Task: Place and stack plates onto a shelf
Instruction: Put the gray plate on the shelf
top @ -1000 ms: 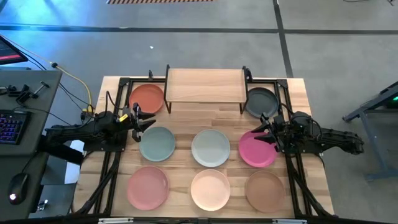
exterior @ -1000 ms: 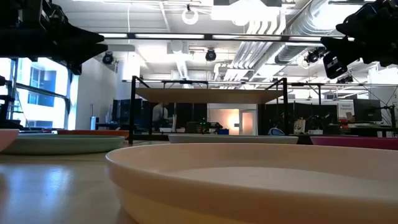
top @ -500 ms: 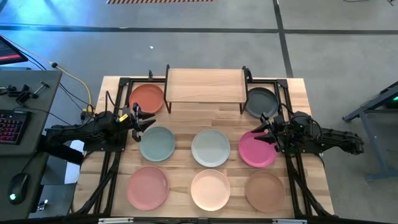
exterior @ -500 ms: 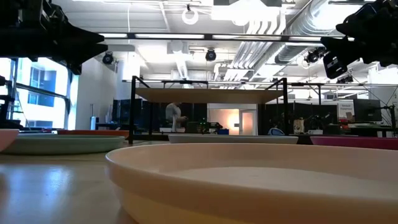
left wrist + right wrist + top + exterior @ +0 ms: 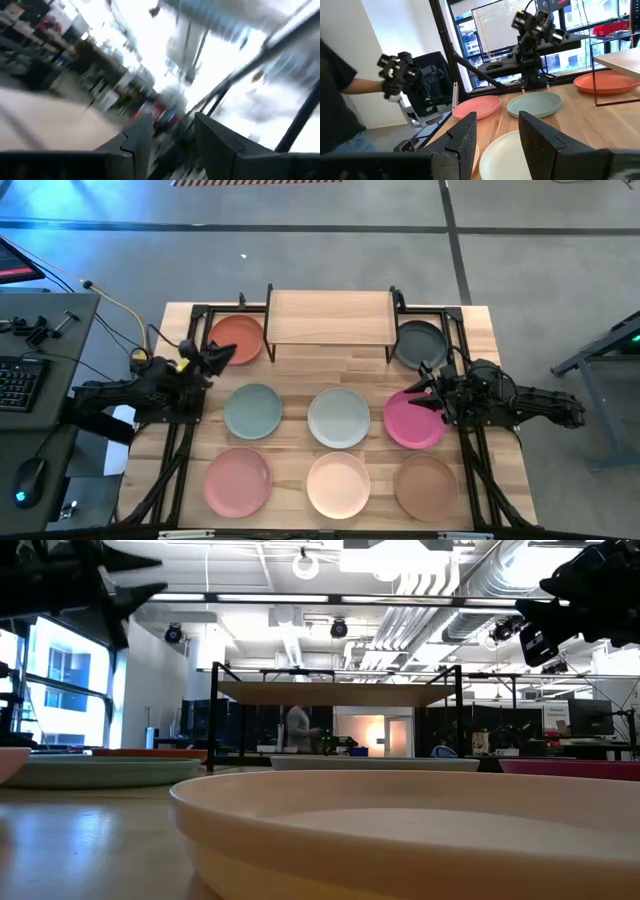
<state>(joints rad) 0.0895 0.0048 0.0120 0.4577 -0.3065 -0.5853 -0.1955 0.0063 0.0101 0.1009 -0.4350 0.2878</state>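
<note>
The shelf [image 5: 330, 318] stands at the far edge of the table [image 5: 480, 325] with nothing on its wooden top. Left of the shelf lies the orange plate [image 5: 236, 338], right of it the dark grey plate [image 5: 420, 343]. In front of the shelf run two rows: sage green plate [image 5: 252, 410], pale mint plate [image 5: 339, 417] and magenta plate [image 5: 413, 420], then pink plate [image 5: 238, 481], cream plate [image 5: 338, 484] and tan-brown plate [image 5: 426, 486]. The left gripper [image 5: 217, 356] hangs in the air beside the orange plate, jaws apart, empty. The right gripper [image 5: 424, 392] hovers over the magenta plate's edge, jaws likewise spread and empty.
</note>
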